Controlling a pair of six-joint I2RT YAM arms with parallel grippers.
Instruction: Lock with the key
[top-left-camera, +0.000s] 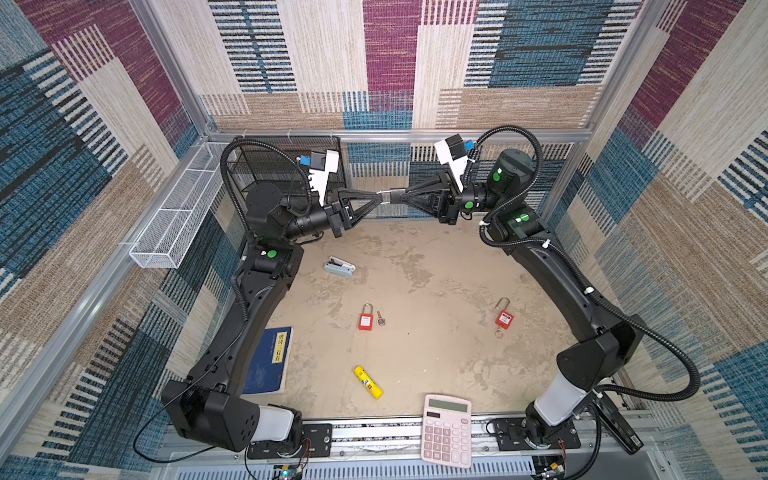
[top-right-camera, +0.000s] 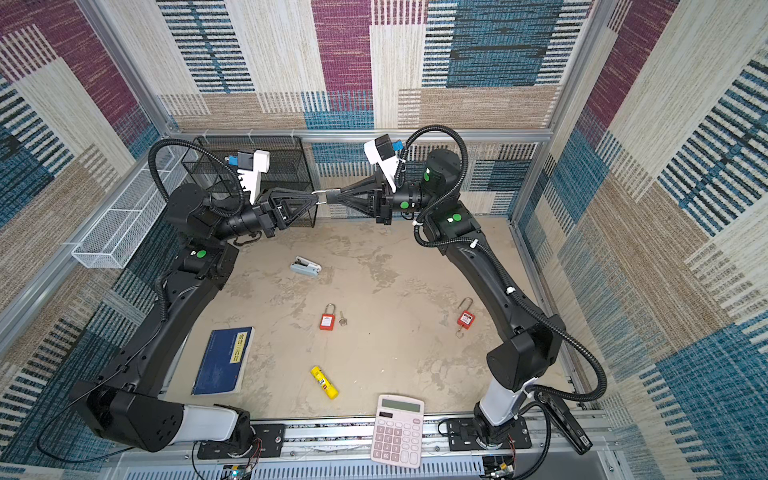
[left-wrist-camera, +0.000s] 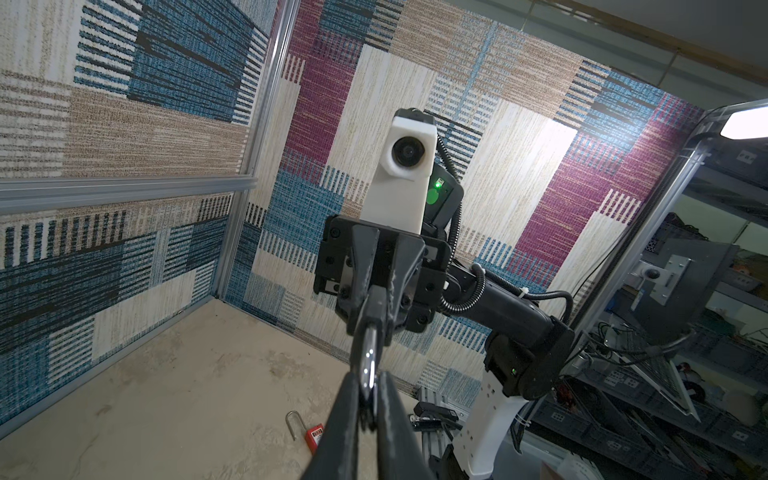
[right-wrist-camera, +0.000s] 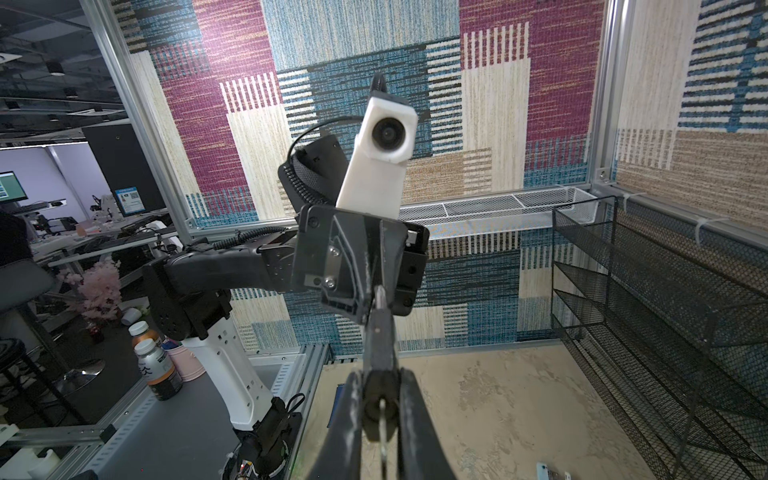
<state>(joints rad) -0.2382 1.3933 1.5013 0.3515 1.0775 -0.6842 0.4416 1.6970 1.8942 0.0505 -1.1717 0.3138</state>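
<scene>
Up beside the black wire rack, the left claw pinches the shiny loop of a grey lock; the right claw pinches its body, mostly hidden between fingers.

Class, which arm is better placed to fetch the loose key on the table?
Left, probably: the key lies nearer its side, beside a red padlock. But left claw and right claw both pinch one small metal piece.

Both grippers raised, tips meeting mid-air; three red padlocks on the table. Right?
No: two red padlocks on the table, not three: centre padlock and right padlock, per both top views. The left gripper and right gripper are raised, tips meeting.
</scene>
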